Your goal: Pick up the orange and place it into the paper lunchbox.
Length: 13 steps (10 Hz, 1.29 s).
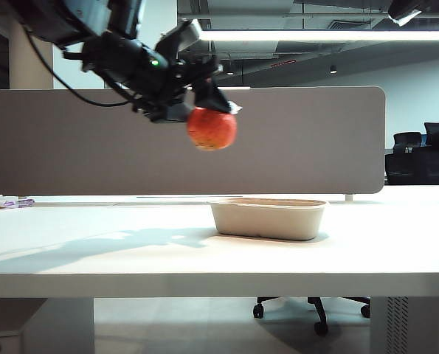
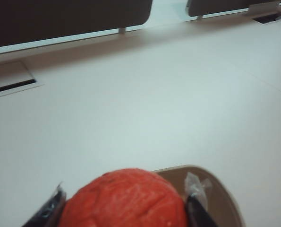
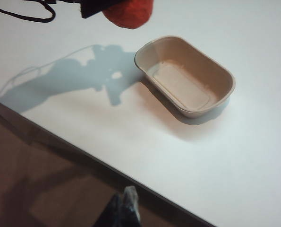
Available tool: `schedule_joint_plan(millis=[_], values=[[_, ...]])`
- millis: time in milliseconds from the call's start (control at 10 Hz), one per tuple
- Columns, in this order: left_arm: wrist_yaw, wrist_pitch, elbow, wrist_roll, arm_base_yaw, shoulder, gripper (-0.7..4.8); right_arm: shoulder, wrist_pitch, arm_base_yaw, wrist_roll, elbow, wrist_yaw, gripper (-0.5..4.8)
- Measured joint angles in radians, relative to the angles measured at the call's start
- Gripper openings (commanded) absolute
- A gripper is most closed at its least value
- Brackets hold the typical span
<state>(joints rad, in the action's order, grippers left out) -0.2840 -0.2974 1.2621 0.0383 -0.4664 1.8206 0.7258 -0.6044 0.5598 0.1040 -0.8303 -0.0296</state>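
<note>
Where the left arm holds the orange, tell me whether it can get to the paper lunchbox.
Probably yes: the left pincer holds the orange high, just short of the empty paper lunchbox, with nothing between them.

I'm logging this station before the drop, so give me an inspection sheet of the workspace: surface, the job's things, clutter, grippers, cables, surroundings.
Surface: white table, bare apart from the lunchbox, a small item at the far left and the arm's shadow.
Job's things: orange held in the air, above and just left of the paper lunchbox in the exterior view; lunchbox upright and empty.
Clutter: small clear item with a purple part at the far left edge of the table.
Grippers: left gripper shut on the orange, a finger on each side. Right gripper off the table's edge, only a tip showing; shut and empty.
Cables: black cable hanging from the left arm.
Surroundings: grey divider panel behind the table, office chairs beyond.
</note>
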Motion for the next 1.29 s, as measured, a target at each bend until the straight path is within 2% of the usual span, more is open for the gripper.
schedule_joint_plan(millis=[398,498,597,1095,1195,1294], values=[[0.017,0.016,0.231,0.045,-0.075,0.277,1.24,0.000,0.000,0.000,0.000,0.000,-0.016,-0.01],[0.019,0.048,0.252,0.045,-0.104,0.315,1.98,0.000,0.002,0.000,0.000,0.000,-0.016,-0.01],[0.060,0.108,0.253,0.045,-0.126,0.351,3.49,0.000,0.008,0.000,0.000,0.000,-0.016,-0.01],[0.063,0.099,0.254,0.045,-0.125,0.350,3.48,0.000,0.008,0.000,0.000,0.000,-0.016,-0.01],[0.063,0.098,0.257,0.045,-0.125,0.347,2.85,0.000,0.008,0.000,0.000,0.000,-0.016,-0.01],[0.063,0.115,0.259,0.041,-0.123,0.332,-0.06,0.000,0.009,0.000,0.000,0.000,-0.016,-0.01]])
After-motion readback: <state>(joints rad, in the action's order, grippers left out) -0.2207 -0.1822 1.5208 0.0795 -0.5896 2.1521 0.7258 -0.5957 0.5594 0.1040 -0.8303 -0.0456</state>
